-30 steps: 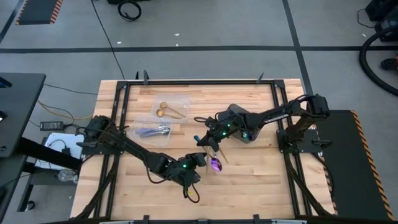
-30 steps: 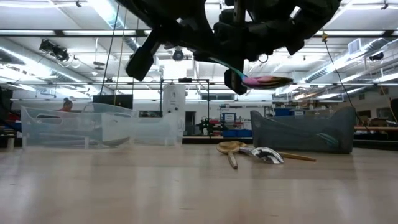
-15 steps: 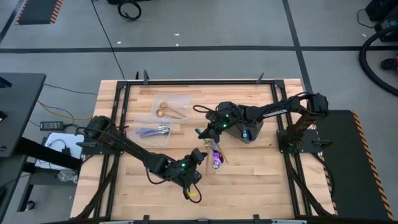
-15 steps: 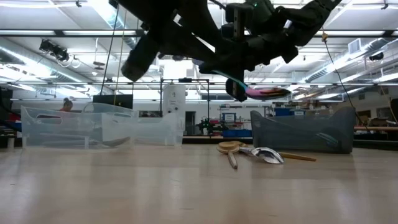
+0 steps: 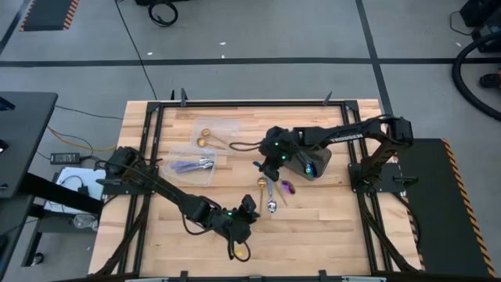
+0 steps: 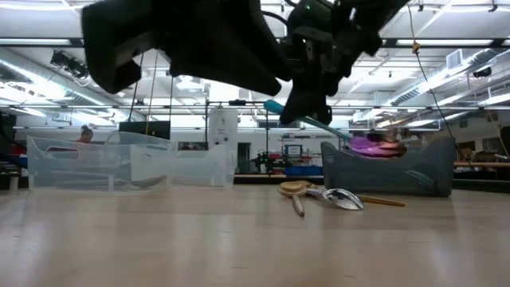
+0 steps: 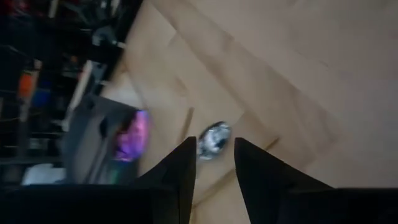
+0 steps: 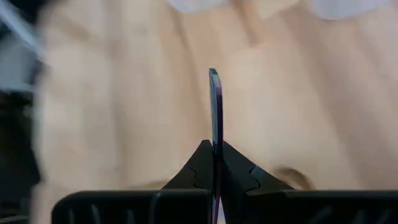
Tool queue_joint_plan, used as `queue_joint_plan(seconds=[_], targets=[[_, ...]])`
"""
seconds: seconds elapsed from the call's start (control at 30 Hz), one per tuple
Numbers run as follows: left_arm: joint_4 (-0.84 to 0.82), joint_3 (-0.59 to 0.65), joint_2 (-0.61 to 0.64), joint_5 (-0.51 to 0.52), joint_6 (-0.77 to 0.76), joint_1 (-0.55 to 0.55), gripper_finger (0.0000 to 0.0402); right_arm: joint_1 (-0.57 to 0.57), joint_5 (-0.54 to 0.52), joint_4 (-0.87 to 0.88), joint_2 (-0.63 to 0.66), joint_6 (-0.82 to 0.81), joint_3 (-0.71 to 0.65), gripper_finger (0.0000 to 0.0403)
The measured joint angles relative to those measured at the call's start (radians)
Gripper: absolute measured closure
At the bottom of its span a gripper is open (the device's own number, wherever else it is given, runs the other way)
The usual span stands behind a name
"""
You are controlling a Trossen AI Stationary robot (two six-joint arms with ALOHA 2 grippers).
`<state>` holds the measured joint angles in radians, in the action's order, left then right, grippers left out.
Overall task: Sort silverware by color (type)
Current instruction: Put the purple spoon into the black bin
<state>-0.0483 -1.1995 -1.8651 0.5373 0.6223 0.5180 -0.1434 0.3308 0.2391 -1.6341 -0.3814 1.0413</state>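
One iridescent spoon (image 5: 286,186) hangs above the table (image 5: 329,227), its teal handle clamped edge-on in the closed right pincer (image 8: 214,163). Three more spoons, two gold spoons (image 5: 261,182) and a silver spoon (image 5: 271,206), lie near the grey bin (image 5: 317,163). The left pincer (image 7: 213,163) hovers partly open and empty over the silver one. Judged light, rigid and slippery, the spoons are best gripped across the flat handle. A legible TROSSEN marking is seen on the right arm.
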Motion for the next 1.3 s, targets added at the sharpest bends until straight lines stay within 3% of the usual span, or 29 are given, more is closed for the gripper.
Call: queue_joint_plan(seconds=[0.23,0.47,0.7,0.9,1.3], targets=[[0.011,0.064,0.0,-0.021,-0.099,0.001,0.0285,0.012,-0.184,0.296,0.001,0.117,0.13,0.0389],[0.128,0.128,0.0,-0.037,-0.162,0.004,0.0285,0.012,-0.284,0.483,0.001,0.124,0.195,0.0389],[0.169,0.158,0.0,-0.045,-0.164,0.008,0.0285,-0.003,-0.294,0.609,0.002,0.121,0.255,0.0389],[0.196,0.159,0.004,-0.05,-0.178,0.026,0.0285,-0.063,-0.38,0.676,0.01,0.138,0.27,0.0388],[0.151,0.159,0.004,-0.044,-0.369,0.001,0.0285,-0.158,-0.503,0.736,0.013,0.04,0.24,0.0387]])
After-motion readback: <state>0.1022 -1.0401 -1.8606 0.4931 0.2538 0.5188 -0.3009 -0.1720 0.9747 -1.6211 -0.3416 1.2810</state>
